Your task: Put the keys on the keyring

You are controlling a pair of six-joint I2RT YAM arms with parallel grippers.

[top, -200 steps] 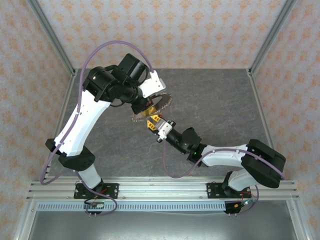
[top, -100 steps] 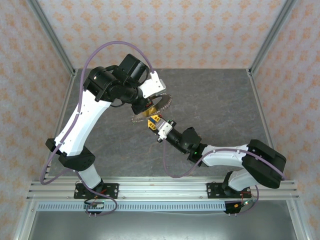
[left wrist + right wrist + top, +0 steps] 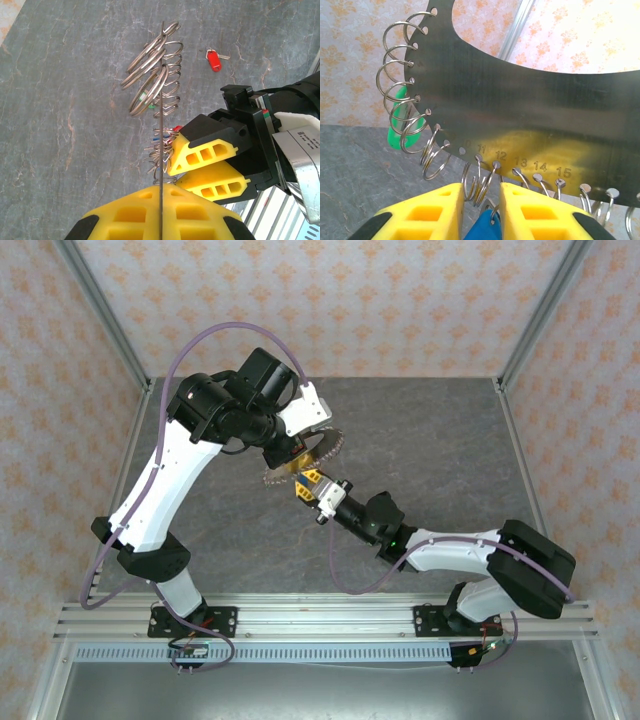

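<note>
The keyring (image 3: 520,115) is a flat metal plate with numbered holes, and a wire split ring hangs from most of them. My left gripper (image 3: 161,186) is shut on the plate's edge and holds it upright above the table; it also shows from above (image 3: 297,455). My right gripper (image 3: 481,187) comes up from below at the rings of holes 11 and 12. It is part open around a blue key (image 3: 482,227), whose metal eye touches the ring at hole 12 (image 3: 490,185). A green key (image 3: 400,127) hangs on a ring further left. A red key (image 3: 214,61) lies loose on the table.
Both grippers meet over the middle of the grey stone-patterned table (image 3: 440,450). The right gripper's yellow fingers (image 3: 200,160) sit close against the plate beside my left fingers. Aluminium frame posts (image 3: 535,315) and patterned walls close off the back and sides.
The right arm's forearm and elbow have shifted slightly to the right. The left arm and the plate have stayed still.
</note>
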